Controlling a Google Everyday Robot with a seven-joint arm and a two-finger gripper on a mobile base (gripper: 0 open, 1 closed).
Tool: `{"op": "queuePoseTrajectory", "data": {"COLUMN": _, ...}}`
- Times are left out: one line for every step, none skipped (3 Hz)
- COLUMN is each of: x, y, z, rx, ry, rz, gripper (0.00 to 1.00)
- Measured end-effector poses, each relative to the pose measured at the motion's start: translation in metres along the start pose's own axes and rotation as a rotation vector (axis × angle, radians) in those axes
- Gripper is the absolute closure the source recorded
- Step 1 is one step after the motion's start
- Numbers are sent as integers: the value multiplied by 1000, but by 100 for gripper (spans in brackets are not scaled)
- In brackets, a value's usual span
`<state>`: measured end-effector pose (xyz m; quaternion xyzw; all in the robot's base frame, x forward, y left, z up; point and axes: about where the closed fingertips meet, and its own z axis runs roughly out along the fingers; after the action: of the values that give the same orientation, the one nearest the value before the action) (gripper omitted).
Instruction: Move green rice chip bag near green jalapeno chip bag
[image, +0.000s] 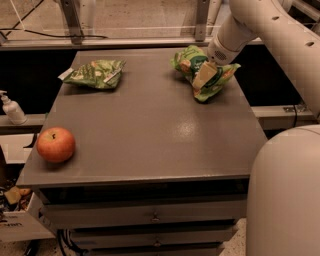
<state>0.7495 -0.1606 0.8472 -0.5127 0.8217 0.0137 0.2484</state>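
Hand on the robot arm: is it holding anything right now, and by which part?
The hand, over the table's far right, grips the rice bag by its crumpled middle.

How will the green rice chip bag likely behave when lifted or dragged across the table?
Probably floppy: the green rice chip bag is wrinkled and bunches where the gripper pinches it at the far right of the table. Likely light, being puffy. Its crinkled form should not roll, though it may sag or twist.
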Motion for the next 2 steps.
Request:
{"op": "queuePoseTrajectory", "data": {"x": -17, "y": 6, "z": -23, "rx": -26, "ry": -46, "rz": -19, "gripper": 85}}
{"op": "queuePoseTrajectory", "data": {"x": -48, "y": 25, "z": -52, "rx": -79, "ry": -114, "rz": -64, "gripper": 100}}
